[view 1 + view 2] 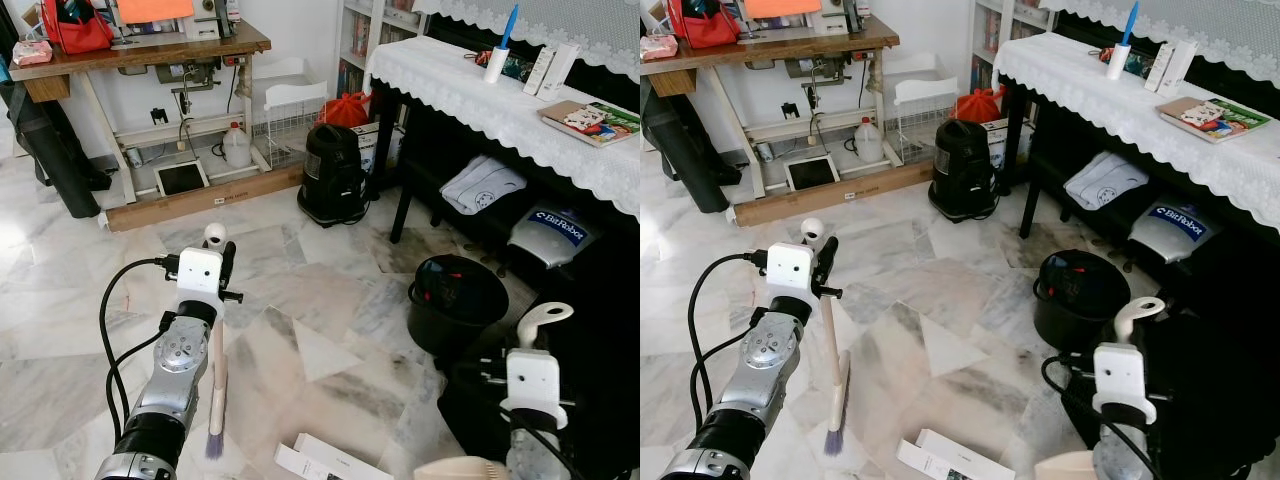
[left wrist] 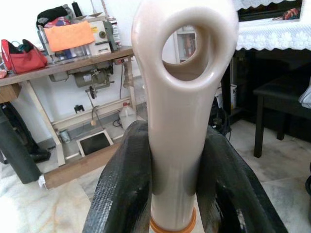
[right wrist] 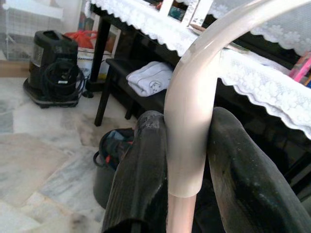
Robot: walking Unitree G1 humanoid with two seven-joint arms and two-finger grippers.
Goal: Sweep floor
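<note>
The left gripper (image 1: 222,262) stood at the left-centre of the head view, its black fingers (image 2: 124,189) clamped on the cream handle of a broom (image 1: 217,390). The broom hung almost upright from that grip, its looped top poking up above the wrist and its dark bristles low in the frame, at or just above the marble floor (image 1: 320,290); I could not tell whether they touched.

The right gripper (image 3: 187,165) was at the lower right, closed around the curved cream handle of a dustpan (image 1: 543,322). The pan's pale edge peeked in at the bottom of the frame just left of that arm.

A white box (image 1: 325,462) lay on the floor at the bottom centre, between the two arms. A black bucket (image 1: 458,300) sat right of centre, near the dark bench under the lace-covered table (image 1: 470,90). A black vacuum (image 1: 333,172) stood further back, at upper centre. At the upper left was a wooden bench (image 1: 150,50) with a red bag (image 1: 75,28) on it.
</note>
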